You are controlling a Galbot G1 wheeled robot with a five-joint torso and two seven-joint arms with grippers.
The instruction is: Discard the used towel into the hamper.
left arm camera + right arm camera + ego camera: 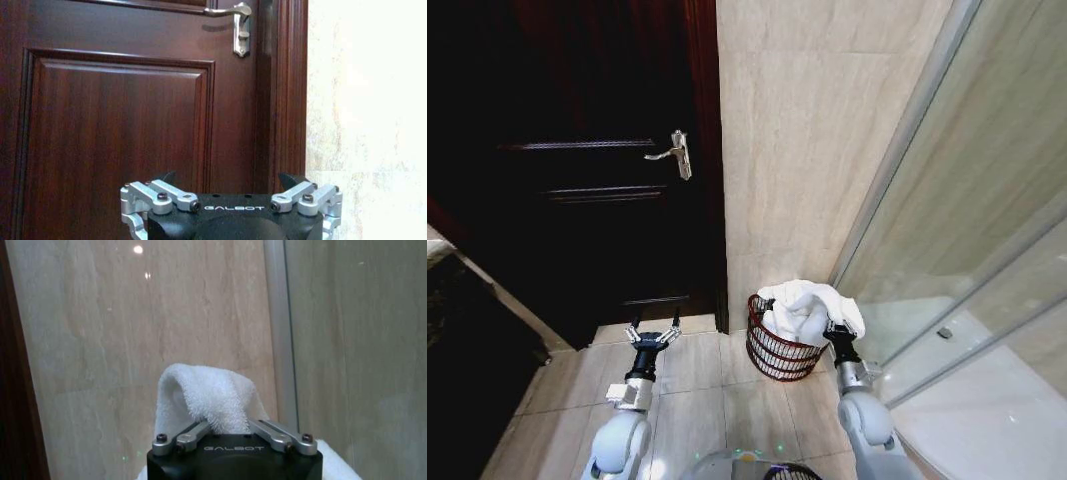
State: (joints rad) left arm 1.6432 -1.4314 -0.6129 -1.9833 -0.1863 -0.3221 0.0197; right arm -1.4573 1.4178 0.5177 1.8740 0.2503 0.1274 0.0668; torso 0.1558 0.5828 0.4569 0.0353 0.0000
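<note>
Tiled bathroom corner: our right gripper [835, 328] clamps the white towel [805, 305] heaped on the hamper [777, 355]; releasing remains. Left gripper [652, 335] spread, idle.

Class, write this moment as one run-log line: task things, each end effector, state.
towel: over hamper, held | right end effector: shut on towel | left end effector: open, idle, facing door

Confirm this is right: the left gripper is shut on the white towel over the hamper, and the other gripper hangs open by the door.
Wrong arm. The right gripper is shut on the white towel over the hamper; the right wrist view shows its fingers pinching the cloth. The left gripper hangs open by the door.
</note>
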